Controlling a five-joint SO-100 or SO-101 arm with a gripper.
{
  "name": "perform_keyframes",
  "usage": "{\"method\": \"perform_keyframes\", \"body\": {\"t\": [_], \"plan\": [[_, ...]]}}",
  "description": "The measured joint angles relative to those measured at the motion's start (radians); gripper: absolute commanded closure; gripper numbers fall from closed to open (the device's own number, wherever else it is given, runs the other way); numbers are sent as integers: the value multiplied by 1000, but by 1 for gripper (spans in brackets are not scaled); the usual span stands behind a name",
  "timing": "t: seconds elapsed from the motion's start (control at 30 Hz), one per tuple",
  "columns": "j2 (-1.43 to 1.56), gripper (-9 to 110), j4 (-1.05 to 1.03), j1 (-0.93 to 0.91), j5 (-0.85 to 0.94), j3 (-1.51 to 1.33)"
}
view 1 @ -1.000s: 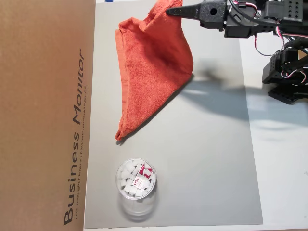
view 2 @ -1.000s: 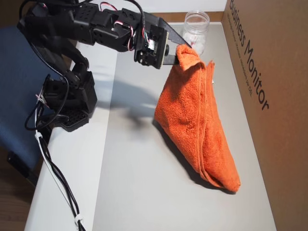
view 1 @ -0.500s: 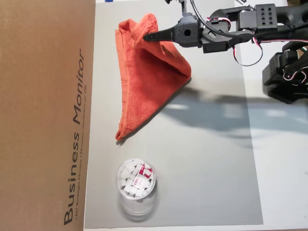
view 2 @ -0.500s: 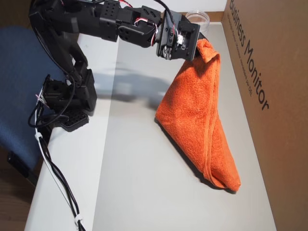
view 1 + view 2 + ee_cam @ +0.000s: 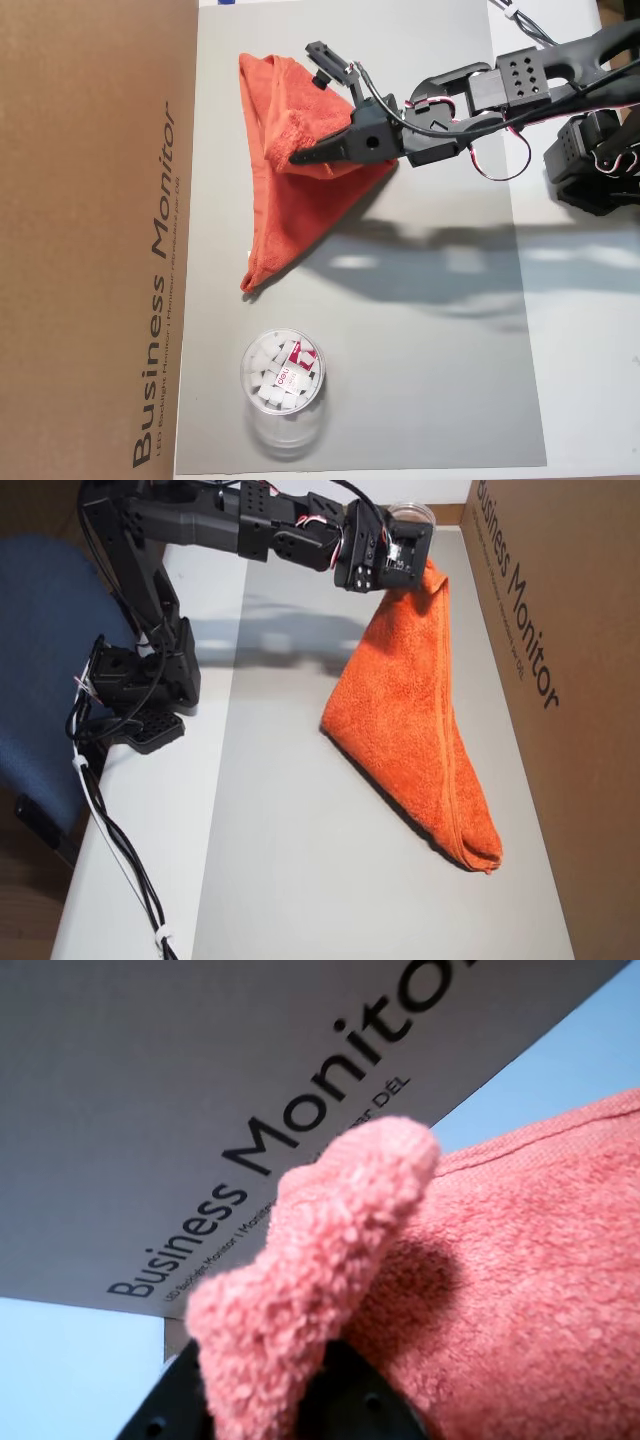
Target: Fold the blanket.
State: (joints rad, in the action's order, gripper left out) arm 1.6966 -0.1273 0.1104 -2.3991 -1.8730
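Orange-red terry dominates an overhead view: the blanket (image 5: 290,200) lies on the grey mat (image 5: 420,380) as a rough triangle, its long edge along the cardboard box (image 5: 95,240) and its narrow tip pointing toward the clear plastic cup (image 5: 283,374). Compared with 1 s ago, the gripper (image 5: 300,156) has carried the pinched corner from the far edge of the mat inward over the cloth, toward the box. I judge this as the fold being drawn across, with the release not yet made. The arm reaches in from the right of this view, stretched nearly level.

Seen from the wrist, a tuft of blanket (image 5: 320,1270) bulges up between the dark jaws, which are closed tight on it; the box's lettering fills the background.

From another overhead view, the gripper (image 5: 415,568) holds the blanket (image 5: 420,740) corner raised, while most of the cloth lies on the mat (image 5: 290,880) beside the box (image 5: 560,680). The arm arches from its base at the tabletop (image 5: 160,860) edge.
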Motion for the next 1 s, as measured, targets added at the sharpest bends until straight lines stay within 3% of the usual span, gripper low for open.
{"method": "perform_keyframes", "body": {"t": [1.0], "plan": [[-476,102,0,67,66,267]]}}
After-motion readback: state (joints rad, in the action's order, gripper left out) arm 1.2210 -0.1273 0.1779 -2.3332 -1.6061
